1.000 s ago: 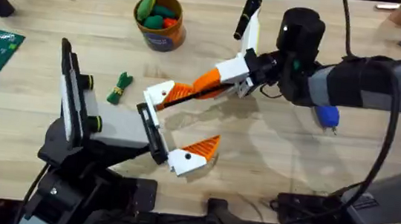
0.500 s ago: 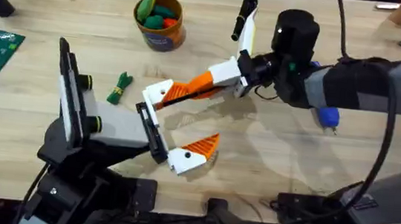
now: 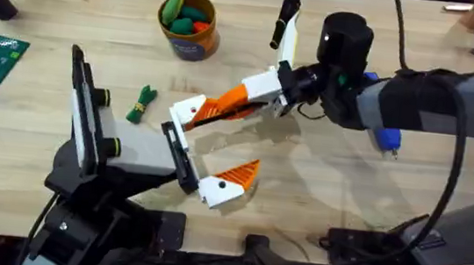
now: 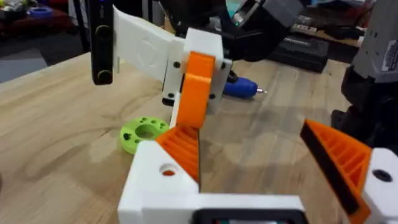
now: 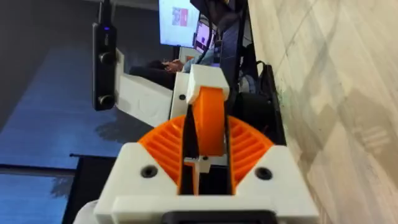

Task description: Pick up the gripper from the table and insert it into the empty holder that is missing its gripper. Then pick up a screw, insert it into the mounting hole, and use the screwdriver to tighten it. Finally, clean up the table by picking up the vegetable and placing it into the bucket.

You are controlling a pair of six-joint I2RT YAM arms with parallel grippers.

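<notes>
The right hand [image 3: 231,107] is clenched on the orange finger [image 3: 239,97], w/ its pads pressed on both faces, as the right wrist view shows [image 5: 210,121]. The finger's base is at the white mount [image 3: 188,110] of the left hand [image 3: 208,152], which is spread open, its other orange pad [image 3: 239,175] well apart nearer the arms' bases. The blue screwdriver [image 3: 386,138] lies on the desk [image 3: 319,194] beside the right arm. The small green bundle [image 3: 141,103] lies on the desk, left of the mount. The cup [image 3: 189,26] w/ toy vegetables stands at the far side.
</notes>
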